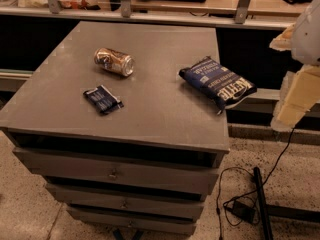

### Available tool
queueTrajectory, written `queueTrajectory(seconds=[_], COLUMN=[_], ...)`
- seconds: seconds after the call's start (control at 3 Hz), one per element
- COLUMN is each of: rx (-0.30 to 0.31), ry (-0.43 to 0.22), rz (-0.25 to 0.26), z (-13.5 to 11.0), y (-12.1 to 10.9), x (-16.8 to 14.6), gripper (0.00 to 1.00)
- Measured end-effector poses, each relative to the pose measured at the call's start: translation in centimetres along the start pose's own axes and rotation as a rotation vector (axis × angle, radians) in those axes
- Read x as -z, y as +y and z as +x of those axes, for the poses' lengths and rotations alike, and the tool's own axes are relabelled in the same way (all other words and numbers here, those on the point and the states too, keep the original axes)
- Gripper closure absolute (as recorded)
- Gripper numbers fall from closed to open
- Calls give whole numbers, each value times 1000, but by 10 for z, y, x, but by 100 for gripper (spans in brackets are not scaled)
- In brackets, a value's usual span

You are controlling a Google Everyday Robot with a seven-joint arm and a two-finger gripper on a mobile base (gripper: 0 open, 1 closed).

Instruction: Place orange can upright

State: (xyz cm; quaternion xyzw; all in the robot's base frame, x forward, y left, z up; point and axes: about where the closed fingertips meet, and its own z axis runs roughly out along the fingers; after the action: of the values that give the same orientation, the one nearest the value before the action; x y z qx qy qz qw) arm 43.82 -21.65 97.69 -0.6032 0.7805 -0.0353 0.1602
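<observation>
The orange can [114, 61] lies on its side on the grey cabinet top [150, 109], left of the middle toward the back, its silver end facing right and toward me. It is shiny golden-orange with pale markings. The gripper [295, 96] shows at the right edge of the view as pale blocky parts, off the cabinet's right side and well away from the can, holding nothing that I can see.
A large dark blue snack bag [217, 82] lies at the right of the top, overhanging its edge. A small dark blue packet [103, 99] lies in front of the can. Drawers [115, 173] sit below. Cables [240, 204] lie on the floor at right. A railing [150, 11] runs behind.
</observation>
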Motion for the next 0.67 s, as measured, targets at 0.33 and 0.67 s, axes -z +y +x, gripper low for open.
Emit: queueTrajectory(seconds=[0.33, 0.67], rx=[0, -10], ry=[0, -35], rz=[0, -10], z=[0, -36], y=[0, -3], x=[0, -7], gripper=[0, 0])
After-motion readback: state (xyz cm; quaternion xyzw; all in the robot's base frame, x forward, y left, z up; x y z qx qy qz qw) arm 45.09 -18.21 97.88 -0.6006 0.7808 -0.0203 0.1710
